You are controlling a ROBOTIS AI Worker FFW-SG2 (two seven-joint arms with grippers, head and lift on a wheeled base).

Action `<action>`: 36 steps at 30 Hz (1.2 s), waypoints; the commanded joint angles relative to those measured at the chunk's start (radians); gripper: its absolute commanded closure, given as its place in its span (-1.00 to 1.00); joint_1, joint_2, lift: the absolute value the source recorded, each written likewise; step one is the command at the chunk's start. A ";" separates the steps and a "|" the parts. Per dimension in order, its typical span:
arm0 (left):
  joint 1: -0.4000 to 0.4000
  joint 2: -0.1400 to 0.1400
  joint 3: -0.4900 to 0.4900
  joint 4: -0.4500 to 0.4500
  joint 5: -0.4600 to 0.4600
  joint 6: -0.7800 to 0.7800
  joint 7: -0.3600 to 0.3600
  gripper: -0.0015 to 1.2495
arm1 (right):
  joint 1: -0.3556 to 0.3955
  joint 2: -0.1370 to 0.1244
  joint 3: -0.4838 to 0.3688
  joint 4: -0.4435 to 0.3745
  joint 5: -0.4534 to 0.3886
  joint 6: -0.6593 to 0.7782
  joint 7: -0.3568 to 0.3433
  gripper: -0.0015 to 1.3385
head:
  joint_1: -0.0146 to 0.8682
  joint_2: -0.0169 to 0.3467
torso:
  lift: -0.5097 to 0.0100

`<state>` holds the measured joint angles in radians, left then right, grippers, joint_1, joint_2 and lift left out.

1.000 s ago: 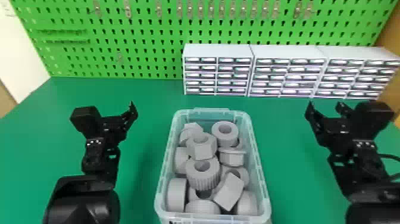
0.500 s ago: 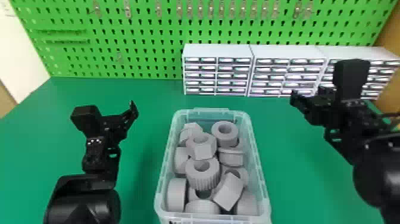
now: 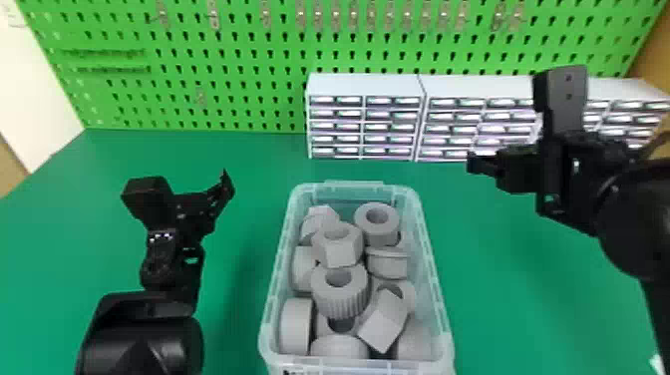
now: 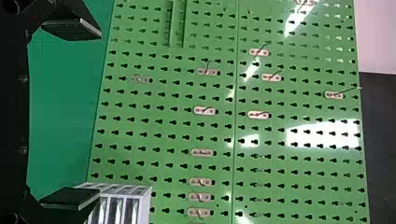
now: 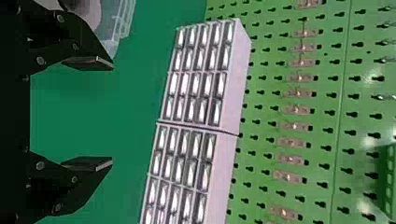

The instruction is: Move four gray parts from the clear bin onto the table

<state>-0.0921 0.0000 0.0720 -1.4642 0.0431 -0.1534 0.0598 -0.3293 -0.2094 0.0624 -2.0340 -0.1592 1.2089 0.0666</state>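
First pick, seemingly: my black right pincer (image 5: 112, 113), half open, empty, must next reach a gray ribbed ring (image 3: 344, 298) inside the clear plastic bin (image 3: 434, 280).

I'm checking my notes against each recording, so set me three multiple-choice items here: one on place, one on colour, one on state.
1. Where is the clear bin?
A) On the table, in front of the drawer cabinets
B) On top of the drawer cabinets
C) Hanging on the pegboard

2. What colour are the parts in it?
A) Red
B) Blue
C) Gray

3. How is the right gripper?
A) Shut on a part
B) Open and empty
C) Shut and empty

1 A: the head view shows it there.
2 C: every visible part is gray.
3 B: its fingertips stand apart, nothing between them.
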 commanded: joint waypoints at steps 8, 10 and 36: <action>-0.003 -0.003 -0.006 0.002 -0.005 0.008 0.000 -0.84 | -0.139 -0.028 0.065 0.052 -0.106 0.224 0.001 -0.20 | 0.60 -0.51 | 0.76; -0.003 -0.003 -0.008 0.002 -0.005 0.009 0.000 -0.84 | -0.160 -0.031 0.077 0.071 -0.123 0.233 0.001 -0.20 | 0.60 -0.51 | 0.76; -0.003 -0.003 -0.020 0.002 -0.011 0.020 0.000 -0.84 | -0.398 -0.004 0.267 0.425 -0.025 0.169 0.283 -0.20 | 0.60 -0.51 | 0.76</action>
<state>-0.0934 0.0000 0.0576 -1.4618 0.0290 -0.1339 0.0598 -0.7028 -0.2334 0.3048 -1.6612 -0.2856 1.4046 0.2831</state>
